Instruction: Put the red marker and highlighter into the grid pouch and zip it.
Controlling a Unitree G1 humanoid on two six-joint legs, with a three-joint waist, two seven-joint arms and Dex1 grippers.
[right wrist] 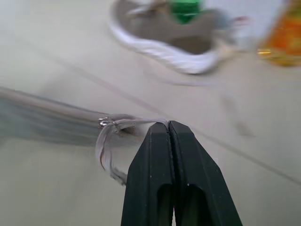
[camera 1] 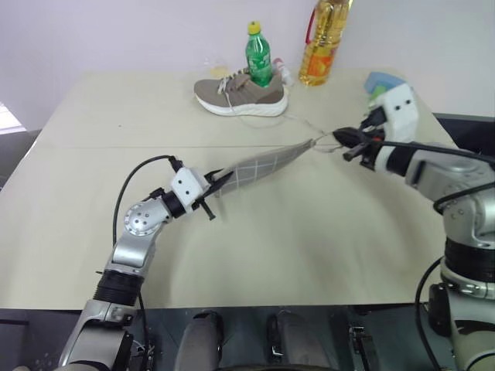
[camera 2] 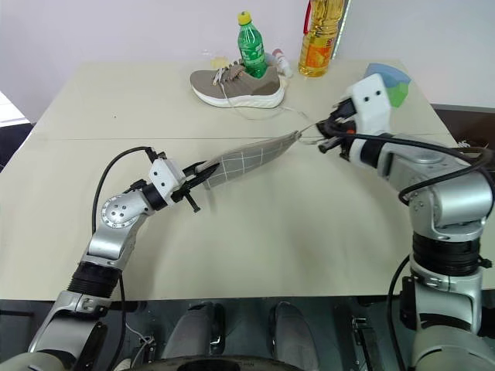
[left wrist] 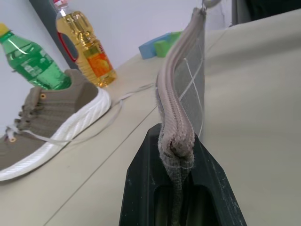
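Observation:
The grid pouch (camera 1: 263, 164), grey with white lines, hangs stretched above the table between my two grippers. My left gripper (camera 1: 215, 185) is shut on its near end; the left wrist view shows the zipper edge (left wrist: 181, 99) running away from the pinched fabric. At the far end, my right gripper (right wrist: 168, 125) is shut on the zipper pull cord (right wrist: 113, 136), which loops from the metal slider. The cord (camera 1: 325, 143) is drawn taut toward the right gripper (camera 1: 344, 143). The red marker and the highlighter are hidden from view.
At the table's far edge stand a grey-brown sneaker (camera 1: 241, 94) with loose white laces, a green bottle (camera 1: 258, 56) and a yellow oil bottle (camera 1: 323, 42). Blue and green blocks (camera 1: 380, 83) lie behind my right hand. The beige table (camera 1: 294, 239) is bare under the pouch.

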